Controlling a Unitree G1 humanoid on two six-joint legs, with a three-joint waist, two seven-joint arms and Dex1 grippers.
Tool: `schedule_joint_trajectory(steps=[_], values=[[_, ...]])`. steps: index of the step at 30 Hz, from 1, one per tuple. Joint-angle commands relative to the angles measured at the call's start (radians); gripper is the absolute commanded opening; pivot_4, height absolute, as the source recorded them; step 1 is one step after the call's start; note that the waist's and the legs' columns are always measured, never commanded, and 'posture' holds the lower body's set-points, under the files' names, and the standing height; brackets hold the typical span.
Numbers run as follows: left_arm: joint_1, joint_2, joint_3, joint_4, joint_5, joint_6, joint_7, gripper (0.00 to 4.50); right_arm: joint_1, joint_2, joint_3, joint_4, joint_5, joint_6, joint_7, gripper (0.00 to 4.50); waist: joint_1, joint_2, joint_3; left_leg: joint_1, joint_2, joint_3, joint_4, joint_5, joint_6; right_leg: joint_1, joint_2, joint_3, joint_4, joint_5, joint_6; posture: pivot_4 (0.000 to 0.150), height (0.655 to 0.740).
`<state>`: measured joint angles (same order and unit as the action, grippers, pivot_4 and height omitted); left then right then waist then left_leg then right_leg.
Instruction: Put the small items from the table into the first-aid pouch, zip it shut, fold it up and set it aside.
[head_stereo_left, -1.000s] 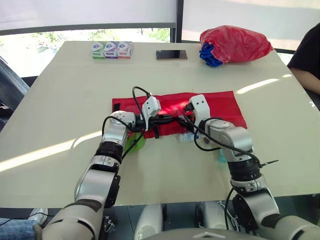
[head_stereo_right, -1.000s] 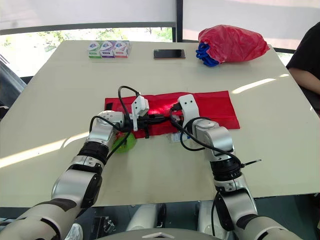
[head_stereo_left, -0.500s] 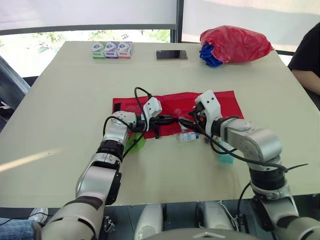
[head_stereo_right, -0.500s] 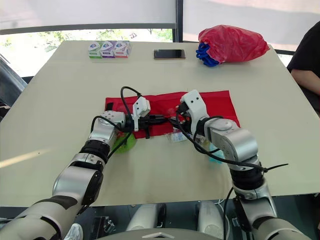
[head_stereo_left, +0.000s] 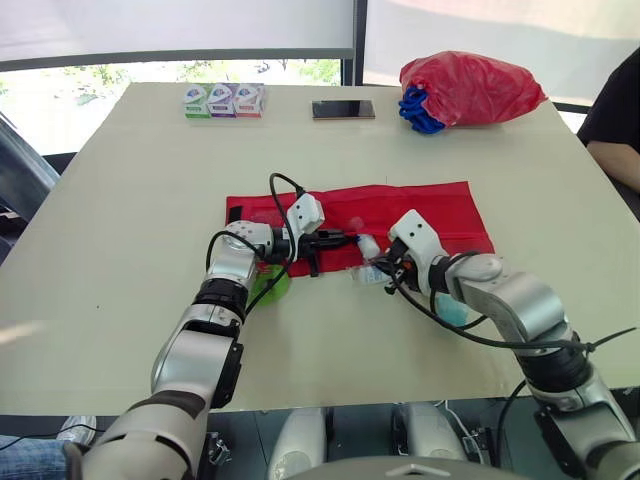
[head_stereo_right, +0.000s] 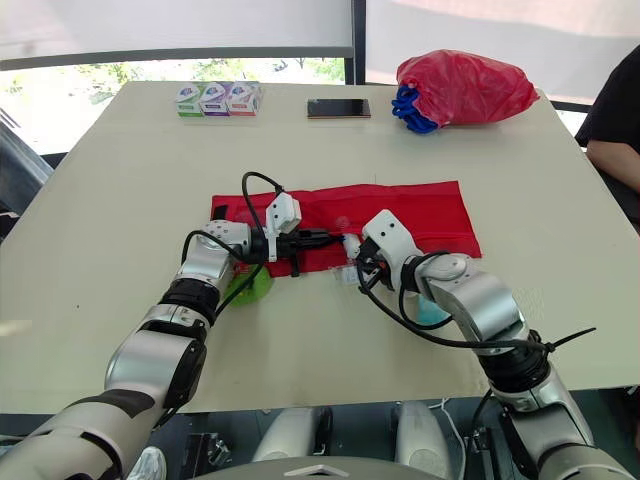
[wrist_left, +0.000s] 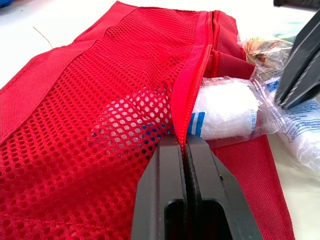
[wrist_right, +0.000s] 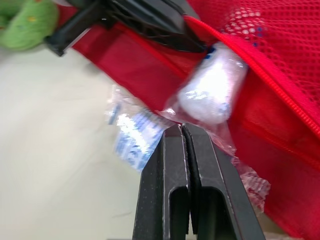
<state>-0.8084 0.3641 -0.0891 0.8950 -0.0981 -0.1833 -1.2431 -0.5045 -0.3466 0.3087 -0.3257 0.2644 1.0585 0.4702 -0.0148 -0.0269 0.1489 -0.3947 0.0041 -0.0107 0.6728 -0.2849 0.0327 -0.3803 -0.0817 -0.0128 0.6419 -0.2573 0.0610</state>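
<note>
We have the first-aid pouch (head_stereo_left: 440, 210) lying flat and unzipped in the middle of the bench (head_stereo_left: 130, 200). Our left claw (wrist_left: 183, 142) is pinched tight on the zip edge of the mesh pocket, lifting it into a mouth. Our right claw (wrist_right: 182, 131) is closed on what looks like the clear wrapper tail of a white bandage roll (wrist_left: 227, 112), whose far end sits just under that lifted edge. The thin wrapper could slip or tear in so small a pinch, or the roll could snag on the zip teeth and drag the pocket flat. The two claws are near each other and could knock. A second wrapped packet (wrist_right: 131, 139) lies just beside the pouch's near edge and could be swept off. A green item (head_stereo_left: 272, 287) and a teal item (head_stereo_left: 452, 312) wait nearer the bench's near edge. Bare bench lies either side of the pouch; the phone (head_stereo_left: 343, 109), tissue packs (head_stereo_left: 222, 100) and red bag (head_stereo_left: 470, 85) sit along the far edge, well apart.
</note>
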Motion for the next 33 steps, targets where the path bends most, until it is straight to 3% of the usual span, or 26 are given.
schedule_joint_trajectory(steps=[1,13,22,33], values=[[-0.005,0.004,-0.005,-0.03,0.001,0.004,-0.011,0.0,-0.033,0.024,0.004,0.033,-0.027,-0.062,-0.018,0.05,0.0,0.0,0.0,0.0,0.0,0.0,0.0,0.0,0.0,0.0,0.0,0.0,0.0,0.0,0.0,0.15,0.74],[0.018,0.001,-0.013,-0.09,-0.004,0.035,-0.022,0.0,-0.152,0.148,0.054,0.328,-0.156,-0.305,-0.052,0.05,-0.001,0.0,0.0,0.0,0.0,0.0,0.0,0.002,-0.004,0.0,0.0,0.0,0.001,0.0,0.0,0.15,0.74],[0.029,-0.001,-0.016,-0.116,-0.004,0.05,-0.021,0.0,-0.193,0.225,0.052,0.449,-0.208,-0.441,-0.057,0.05,-0.004,0.0,0.0,0.0,0.0,0.0,0.0,0.003,-0.004,0.0,0.0,0.0,0.001,0.0,0.0,0.15,0.74],[0.0,-0.01,-0.007,-0.059,0.012,0.037,0.026,0.0,-0.033,0.12,-0.005,0.181,-0.13,-0.436,0.092,0.05,-0.001,0.0,0.0,0.0,0.0,0.0,0.0,0.002,-0.004,0.0,0.0,0.0,0.0,0.0,0.0,0.15,0.74]])
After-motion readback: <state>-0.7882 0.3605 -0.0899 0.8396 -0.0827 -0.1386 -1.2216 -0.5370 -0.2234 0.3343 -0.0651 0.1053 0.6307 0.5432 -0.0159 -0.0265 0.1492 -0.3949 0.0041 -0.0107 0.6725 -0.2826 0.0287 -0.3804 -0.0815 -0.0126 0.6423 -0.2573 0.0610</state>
